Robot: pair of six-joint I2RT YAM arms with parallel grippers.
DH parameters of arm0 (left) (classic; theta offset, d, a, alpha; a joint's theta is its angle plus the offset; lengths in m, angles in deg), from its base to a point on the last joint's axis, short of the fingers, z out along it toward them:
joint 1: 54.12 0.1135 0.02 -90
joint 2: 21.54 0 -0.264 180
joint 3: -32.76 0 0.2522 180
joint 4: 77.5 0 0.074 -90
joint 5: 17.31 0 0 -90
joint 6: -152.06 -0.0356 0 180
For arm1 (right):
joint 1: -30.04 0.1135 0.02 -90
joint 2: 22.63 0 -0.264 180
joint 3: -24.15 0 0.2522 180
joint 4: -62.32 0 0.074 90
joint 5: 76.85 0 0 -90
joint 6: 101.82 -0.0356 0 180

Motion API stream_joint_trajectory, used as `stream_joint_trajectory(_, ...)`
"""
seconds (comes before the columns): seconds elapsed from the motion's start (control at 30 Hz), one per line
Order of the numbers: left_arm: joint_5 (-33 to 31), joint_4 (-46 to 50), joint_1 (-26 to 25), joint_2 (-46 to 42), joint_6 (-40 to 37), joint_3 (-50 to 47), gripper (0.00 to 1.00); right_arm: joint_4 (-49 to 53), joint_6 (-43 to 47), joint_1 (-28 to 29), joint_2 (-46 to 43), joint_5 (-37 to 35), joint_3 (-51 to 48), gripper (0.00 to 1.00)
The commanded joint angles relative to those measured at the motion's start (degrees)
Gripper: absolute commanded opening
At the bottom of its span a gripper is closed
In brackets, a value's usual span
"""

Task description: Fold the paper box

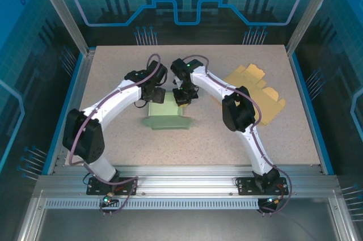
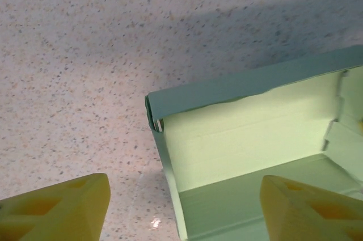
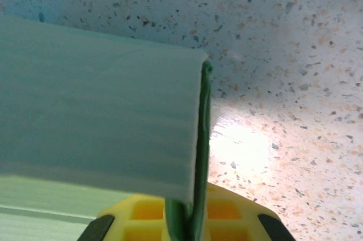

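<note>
A pale green paper box (image 1: pixel 165 114) lies partly folded mid-table. In the left wrist view its raised back wall and left corner (image 2: pixel 154 110) stand up, with the light green inside (image 2: pixel 244 139) in sight. My left gripper (image 2: pixel 184 210) is open, its yellow fingers (image 2: pixel 62 210) well above the box's left side wall. My right gripper (image 3: pixel 190 218) is shut on the box's right side wall (image 3: pixel 199 156), the green card edge pinched between the yellow pads (image 3: pixel 142 212). A folded green panel (image 3: pixel 96 122) covers the left of that view. From above, both grippers (image 1: pixel 182 94) sit at the box's far edge.
A flat yellow-tan cardboard blank (image 1: pixel 258 91) lies unfolded at the right of the speckled table (image 1: pixel 215 144), behind my right arm. Metal frame rails (image 1: pixel 181 176) run along the near edge, and blue walls enclose the sides.
</note>
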Motion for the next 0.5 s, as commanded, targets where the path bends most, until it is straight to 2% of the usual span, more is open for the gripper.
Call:
stream_joint_trajectory(0.0, 6.4, -3.6, 1.5, -3.7, 1.7, -3.6, 0.73, 5.4, 2.7, 0.4, 4.3, -5.8, 2.0, 0.00)
stream_joint_trajectory(0.17, 8.4, -9.3, 4.0, -10.5, 4.0, -8.8, 0.75, 12.6, 5.2, 0.7, 7.0, -11.9, 6.8, 0.00)
stream_joint_trajectory(0.47, 11.2, -18.1, 9.8, -20.6, 7.8, -17.6, 0.75, 21.8, 6.3, 2.7, 14.4, -29.6, 14.7, 0.00)
